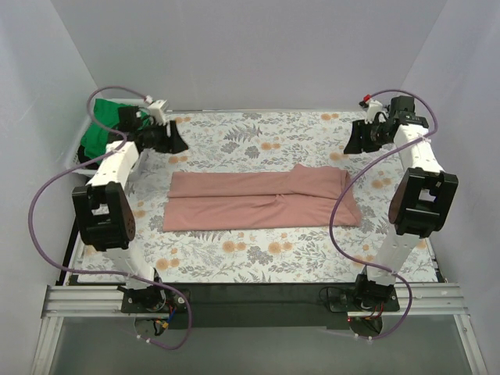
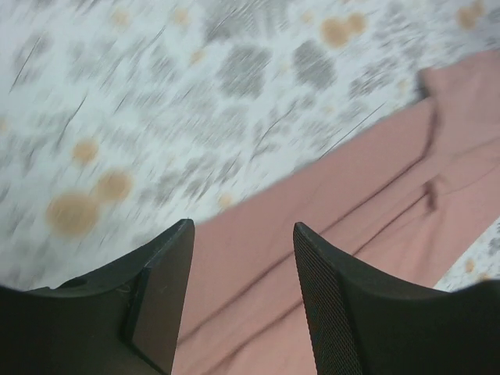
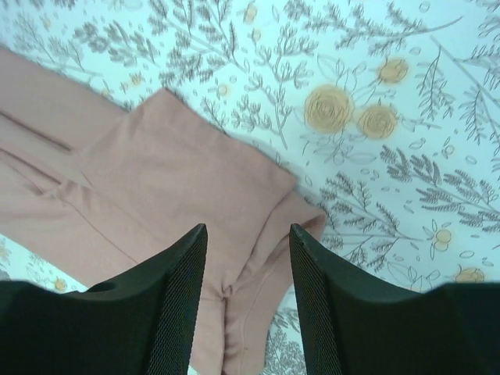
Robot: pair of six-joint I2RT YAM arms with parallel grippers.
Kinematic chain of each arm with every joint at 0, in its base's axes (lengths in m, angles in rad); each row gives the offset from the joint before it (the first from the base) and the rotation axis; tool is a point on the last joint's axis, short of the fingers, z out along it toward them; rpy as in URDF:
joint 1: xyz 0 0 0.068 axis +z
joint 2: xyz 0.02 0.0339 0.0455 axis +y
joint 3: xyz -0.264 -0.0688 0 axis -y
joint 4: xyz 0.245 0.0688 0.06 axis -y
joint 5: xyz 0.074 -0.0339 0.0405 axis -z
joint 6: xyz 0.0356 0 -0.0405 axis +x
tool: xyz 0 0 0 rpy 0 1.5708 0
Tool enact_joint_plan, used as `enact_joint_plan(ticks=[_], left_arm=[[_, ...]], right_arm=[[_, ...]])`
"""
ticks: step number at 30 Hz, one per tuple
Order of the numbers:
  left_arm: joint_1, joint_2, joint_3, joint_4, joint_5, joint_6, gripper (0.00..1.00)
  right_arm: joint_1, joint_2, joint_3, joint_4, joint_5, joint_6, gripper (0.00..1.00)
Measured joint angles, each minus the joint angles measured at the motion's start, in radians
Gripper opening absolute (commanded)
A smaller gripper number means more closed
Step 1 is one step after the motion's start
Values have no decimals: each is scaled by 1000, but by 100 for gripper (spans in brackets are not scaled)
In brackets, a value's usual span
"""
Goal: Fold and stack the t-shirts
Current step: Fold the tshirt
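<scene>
The salmon-pink t-shirt [image 1: 262, 201] lies flat in the middle of the floral cloth [image 1: 234, 254] that covers the table. It is folded into a long band running left to right, with 1 flap doubled over on its right half. The green t-shirt [image 1: 100, 134] sits crumpled at the far left corner, behind the left arm and well apart from the pink one.

The left gripper [image 1: 173, 139] hangs above the cloth near the far left, beyond the pink t-shirt's left end. Its jaws stand wide apart and grip nothing. Its wrist view is blurred; the pink fabric shows below and between the 2 dark fingers [image 2: 160, 273].

The right gripper [image 1: 353, 139] hangs near the far right, beyond the shirt's right end. Its jaws are likewise spread and hold nothing. In its wrist view the folded flap and a sleeve edge lie under the fingers [image 3: 176, 297], apart from them.
</scene>
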Motion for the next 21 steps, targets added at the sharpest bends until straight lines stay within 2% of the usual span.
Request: enact_joint_plan(ticks=[4, 9, 15, 21], left_arm=[[-225, 142, 196, 107, 20, -138, 51], [-473, 468, 467, 194, 27, -322, 50], [-613, 736, 643, 220, 6, -439, 51], [-655, 802, 693, 249, -26, -470, 51]], right_arm=[[0, 68, 71, 21, -19, 72, 49], [0, 187, 88, 16, -19, 134, 49], [0, 238, 89, 12, -17, 166, 50], [0, 238, 82, 13, -21, 171, 49]])
